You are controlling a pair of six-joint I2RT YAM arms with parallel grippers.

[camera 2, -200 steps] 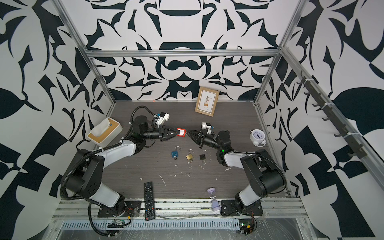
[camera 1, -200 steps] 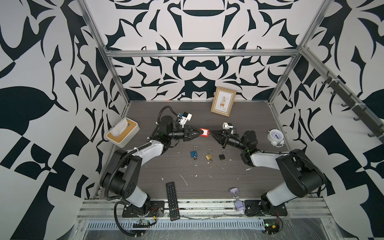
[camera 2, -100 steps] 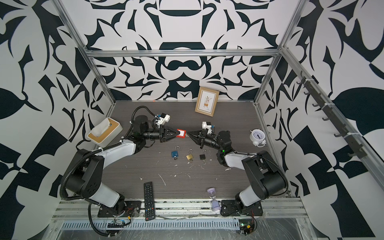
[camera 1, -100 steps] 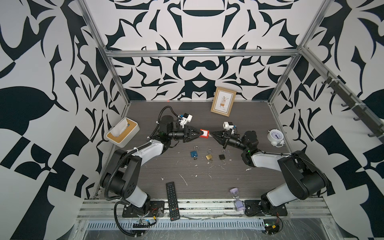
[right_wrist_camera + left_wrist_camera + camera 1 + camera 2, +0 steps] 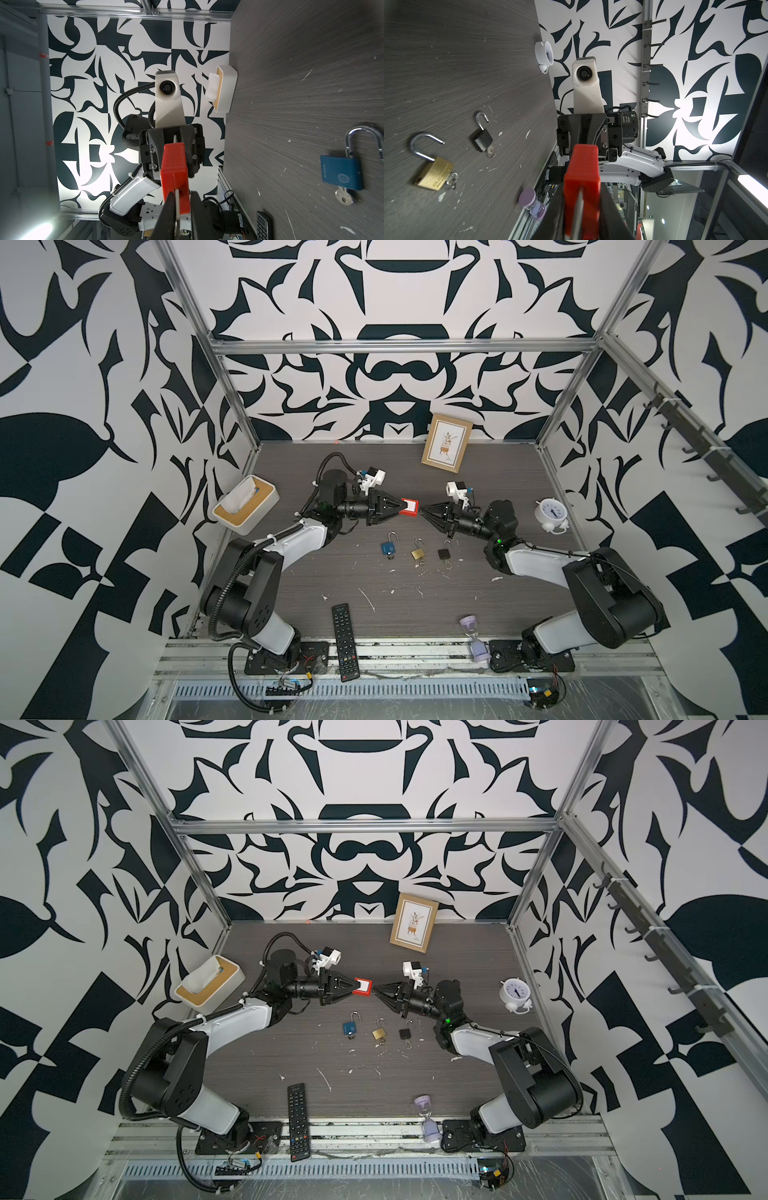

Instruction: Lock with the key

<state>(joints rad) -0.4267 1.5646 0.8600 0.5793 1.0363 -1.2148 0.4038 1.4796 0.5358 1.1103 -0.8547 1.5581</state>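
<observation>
Key (image 5: 176,199) looks seated in red padlock (image 5: 409,506), mid-frame above counter (image 5: 498,601). Left gripper (image 5: 397,506) jaws clamp the padlock. Right gripper (image 5: 424,512) jaws sit narrow around key, grip unclear. Locking turn probably still to do.

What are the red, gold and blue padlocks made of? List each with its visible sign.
Red padlock: likely plastic, matte; its surface is dull and ridged.
Gold padlock: probably brass, with a brushed yellow sheen and stamped lettering.
Blue padlock: seems painted or anodised metal, with a smooth satin face; cannot tell which.
</observation>
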